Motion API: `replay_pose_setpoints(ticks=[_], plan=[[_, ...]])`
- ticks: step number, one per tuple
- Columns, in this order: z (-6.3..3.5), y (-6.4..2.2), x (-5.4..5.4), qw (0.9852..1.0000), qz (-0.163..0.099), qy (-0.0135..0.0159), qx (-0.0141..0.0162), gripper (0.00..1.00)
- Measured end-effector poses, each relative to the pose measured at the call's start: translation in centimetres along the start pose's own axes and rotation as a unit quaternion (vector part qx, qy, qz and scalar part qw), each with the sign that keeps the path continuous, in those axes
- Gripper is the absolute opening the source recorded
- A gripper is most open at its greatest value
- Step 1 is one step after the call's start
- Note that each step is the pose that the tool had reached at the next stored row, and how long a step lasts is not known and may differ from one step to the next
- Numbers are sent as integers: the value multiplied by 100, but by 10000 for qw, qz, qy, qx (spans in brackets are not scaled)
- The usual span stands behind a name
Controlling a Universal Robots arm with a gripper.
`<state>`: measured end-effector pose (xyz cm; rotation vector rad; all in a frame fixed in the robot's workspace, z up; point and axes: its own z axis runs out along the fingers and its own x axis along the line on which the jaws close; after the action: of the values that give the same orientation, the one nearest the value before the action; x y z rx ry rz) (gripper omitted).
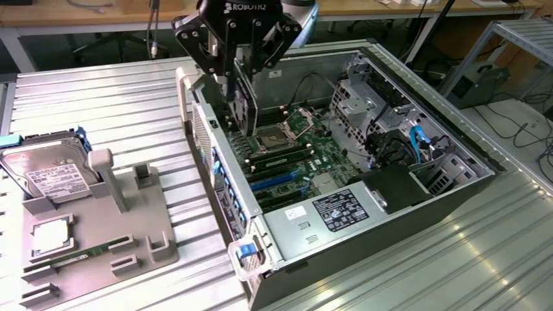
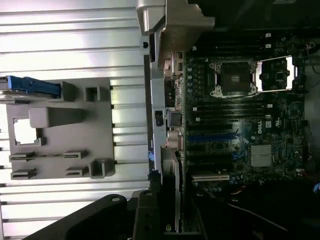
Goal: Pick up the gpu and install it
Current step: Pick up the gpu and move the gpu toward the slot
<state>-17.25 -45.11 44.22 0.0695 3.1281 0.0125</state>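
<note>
In the upper centre of the exterior view, the black Robotiq gripper is clenched on the gpu. The card hangs on edge below the fingers. Its lower end is about level with the rim of the open computer case, still high above the motherboard, and in the exterior view appears just beside the bare CPU socket. It is also near the case wall on the exterior view's left. The card does not touch a slot yet. The case lies on its side on a ribbed metal table and takes up the centre and right of the frame. At the lower left, a grey holder tray sits on the table, well apart from the gripper. The tray carries a hard drive with a white label at its upper end, a square processor chip lower down, and a slim green memory stick standing on its long edge near its lower edge. The wrist view looks down on the motherboard and the tray, side by side.
</note>
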Motion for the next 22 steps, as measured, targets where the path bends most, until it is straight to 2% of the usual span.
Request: replay_pose_setpoints(ticks=[1,2,22], plan=[[6,9,-194,10000,0,0,0,27],[8,12,-258,10000,0,0,0,27],[18,28,-637,10000,0,0,0,27]])
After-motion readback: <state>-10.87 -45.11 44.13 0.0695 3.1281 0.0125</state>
